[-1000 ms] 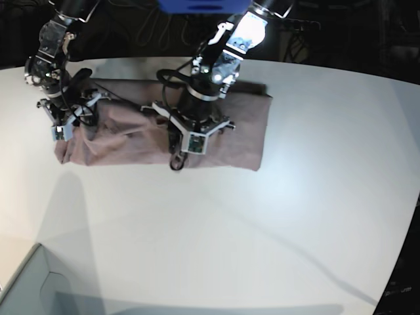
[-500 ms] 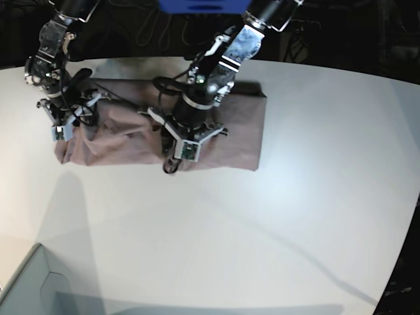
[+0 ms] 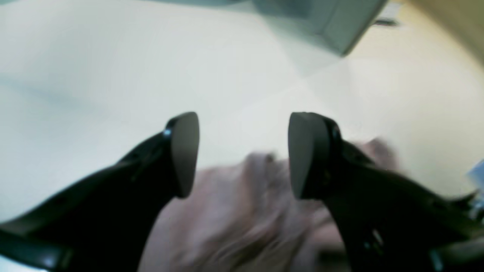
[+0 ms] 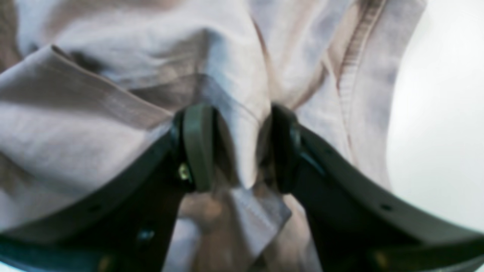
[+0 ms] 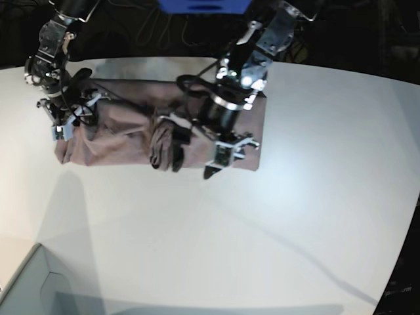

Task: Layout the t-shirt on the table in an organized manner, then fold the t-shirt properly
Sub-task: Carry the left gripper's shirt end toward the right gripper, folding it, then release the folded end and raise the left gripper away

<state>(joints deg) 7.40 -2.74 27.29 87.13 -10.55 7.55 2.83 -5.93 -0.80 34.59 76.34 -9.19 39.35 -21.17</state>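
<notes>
The t-shirt (image 5: 131,134) lies folded in a long band across the far left of the white worktop (image 5: 262,230). Since a second ago the left pincer (image 3: 242,155) has let go, now gaping empty over the near hem, and moved right. The right pincer (image 4: 234,147) stays part open around a cloth fold.

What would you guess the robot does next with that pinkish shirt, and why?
Probably the left end effector drops back onto one end of the t-shirt and closes on it. Its fingers stand apart and empty above the cloth, while the right end effector stands part open around a fold at the other end. The shirt lies as a lumpy band on the table, not spread out.
</notes>
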